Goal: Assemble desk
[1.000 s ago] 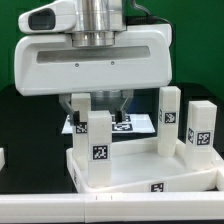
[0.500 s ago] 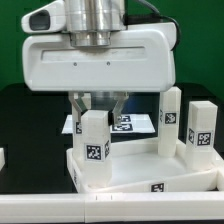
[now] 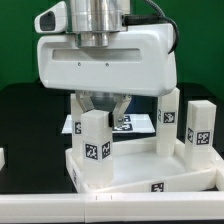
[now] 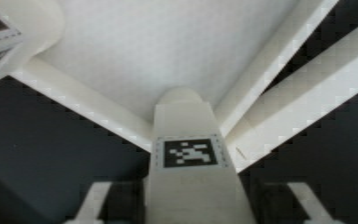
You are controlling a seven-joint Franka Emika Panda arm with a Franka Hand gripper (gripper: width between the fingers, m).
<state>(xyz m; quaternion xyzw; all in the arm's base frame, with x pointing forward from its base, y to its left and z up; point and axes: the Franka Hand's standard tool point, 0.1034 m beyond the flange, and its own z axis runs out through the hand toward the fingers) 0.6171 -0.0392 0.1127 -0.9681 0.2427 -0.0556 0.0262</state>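
The desk top (image 3: 140, 172) lies flat on the black table (image 3: 25, 120), filling the lower middle of the exterior view, its long axis running from 9 o'clock to 3 o'clock across that view. It seems to lie underside up, so that the corner holes face upward to take the posts; that is a judgement from the rim and the upright legs.

Four legs stand upright, long axes pointing to 12 o'clock. The one at about 7 o'clock of the top's middle (image 3: 96, 148) rises from the near corner on the exterior view's left, its tag facing the camera. A second (image 3: 169, 122) rises from the far corner at about 1 o'clock. A third (image 3: 200, 131) stands on the top's near-right corner at 3 o'clock. A fourth rises from the far-left corner, just behind the near-left leg.

The gripper (image 3: 100, 106) hangs straight over the near-left leg, probably so it can turn the post in its hole. In the wrist view the leg (image 4: 190, 150) sits between the two fingers (image 4: 94, 200), which have closed on it and grip it. The marker board (image 3: 140, 122) lies behind, partly hidden.
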